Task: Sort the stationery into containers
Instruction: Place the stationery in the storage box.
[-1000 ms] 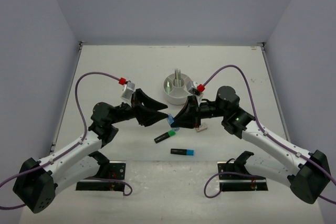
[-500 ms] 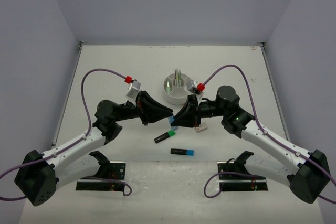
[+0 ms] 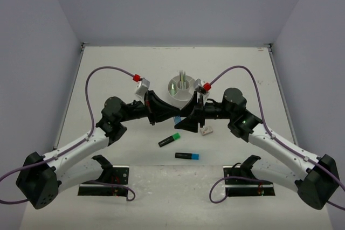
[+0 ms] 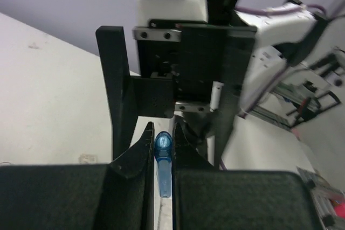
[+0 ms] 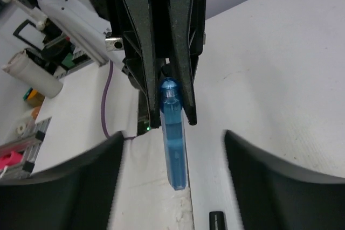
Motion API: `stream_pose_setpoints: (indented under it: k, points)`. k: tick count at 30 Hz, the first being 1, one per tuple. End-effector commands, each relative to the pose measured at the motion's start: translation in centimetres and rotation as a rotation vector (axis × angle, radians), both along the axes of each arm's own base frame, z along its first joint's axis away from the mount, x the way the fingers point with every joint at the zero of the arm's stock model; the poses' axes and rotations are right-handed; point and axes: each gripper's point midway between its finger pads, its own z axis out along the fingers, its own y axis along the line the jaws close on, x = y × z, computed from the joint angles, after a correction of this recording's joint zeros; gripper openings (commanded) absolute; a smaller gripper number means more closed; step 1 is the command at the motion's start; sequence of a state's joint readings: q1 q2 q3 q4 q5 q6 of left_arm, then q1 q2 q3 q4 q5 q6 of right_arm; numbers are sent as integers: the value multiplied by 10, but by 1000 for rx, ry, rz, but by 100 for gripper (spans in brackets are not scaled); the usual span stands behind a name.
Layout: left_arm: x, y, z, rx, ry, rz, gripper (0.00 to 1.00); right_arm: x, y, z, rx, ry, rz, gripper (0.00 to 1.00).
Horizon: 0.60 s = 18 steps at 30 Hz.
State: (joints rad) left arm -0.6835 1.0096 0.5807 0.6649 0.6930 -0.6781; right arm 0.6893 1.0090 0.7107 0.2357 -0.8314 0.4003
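The blue marker (image 5: pixel 173 144) is off the table and in the air between the two arms, just this side of the white organiser (image 3: pixel 181 100); your left gripper (image 4: pixel 163 137) is now pinched narrow on its capped end, and the left wrist view shows the rounded cap seated squarely between the pads. A second ago it was the other way about; the right gripper (image 5: pixel 172 139) held the marker and the left stood open around it. Now the right jaws stand wide, one on either side of the marker's free end and clear of it, so the hand-over looks complete; both grippers have also drifted nearer the organiser.

For the task, that means the left arm alone carries the marker, and dropping it into a wedge compartment is probably next; back the right arm away first so it does not knock the marker. A green highlighter (image 3: pixel 169 140), a blue highlighter (image 3: pixel 187 155) and a small eraser (image 3: pixel 205 130) lie unsorted on the table (image 3: pixel 108 68); thin pens (image 3: pixel 183 75) stand in the central cup.
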Motion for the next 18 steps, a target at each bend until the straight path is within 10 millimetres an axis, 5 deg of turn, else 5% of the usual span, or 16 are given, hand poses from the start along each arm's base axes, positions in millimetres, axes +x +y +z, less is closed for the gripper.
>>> stream_pose_setpoints:
  k: [1, 3, 5, 8, 12, 18]
  points:
    - [61, 9, -7, 205, 40, 304, 0, 42, -21, -10, -61, 14, -298, 99]
    - [117, 29, -4, 357, 75, 564, 0, 82, -56, -29, -160, 33, -612, 99]
    - [155, 45, -36, 515, 140, 701, 0, 112, -101, -42, -228, 43, -929, 99]
    - [190, 47, -53, 651, 166, 735, 0, 116, -133, -40, -201, 35, -1097, 99]
    - [230, 34, -91, 806, 243, 704, 0, 114, -148, -43, -212, 5, -1144, 99]
    - [256, 22, -105, 899, 276, 677, 0, 113, -153, -48, -242, -7, -1156, 99]
